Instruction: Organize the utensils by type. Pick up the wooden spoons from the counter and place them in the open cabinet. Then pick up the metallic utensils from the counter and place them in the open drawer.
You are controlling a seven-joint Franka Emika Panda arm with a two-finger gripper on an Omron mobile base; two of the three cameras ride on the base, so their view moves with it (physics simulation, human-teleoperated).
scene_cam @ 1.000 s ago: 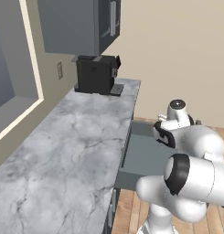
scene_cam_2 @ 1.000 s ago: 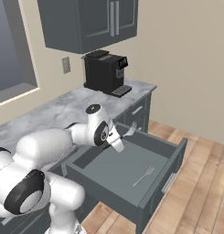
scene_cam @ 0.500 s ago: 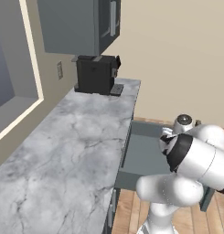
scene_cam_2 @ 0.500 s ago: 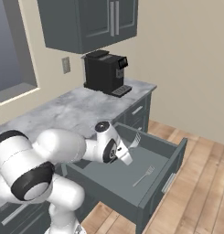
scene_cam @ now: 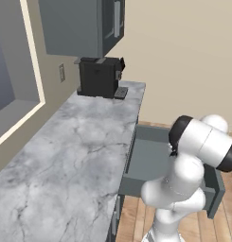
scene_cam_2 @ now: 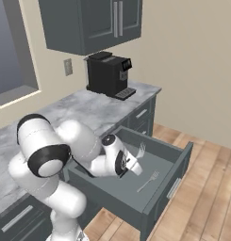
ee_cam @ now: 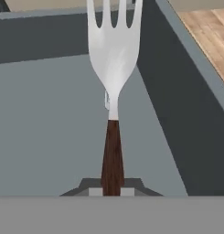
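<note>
Your gripper (scene_cam_2: 136, 165) is hanging inside the open drawer (scene_cam_2: 176, 162), its jaws nearly closed and pinching the dark brown handle of a silver fork (ee_cam: 112, 55). In the hand view the fork is pointing straight away from the fingers, its tines reaching toward the drawer's far wall, above the slate-grey floor. From the right base view you are seeing the same fork (scene_cam_2: 140, 150) sticking up and out from the hand, above the drawer's floor. A second fork (scene_cam_2: 149, 180) is already lying flat on the drawer bottom, near the front panel and apart from the gripper. In the left base view the arm's white elbow is blocking most of the drawer (scene_cam: 148, 158), which is standing pulled out from under the counter (scene_cam: 75, 151). The marble worktop is stretching back to a black coffee machine (scene_cam_2: 107, 74) standing against the wall at its far end. Above that machine the dark grey wall cabinet (scene_cam_2: 91, 23) is hanging. You are looking at wooden floorboards (scene_cam_2: 211, 197) beyond the drawer front.
</note>
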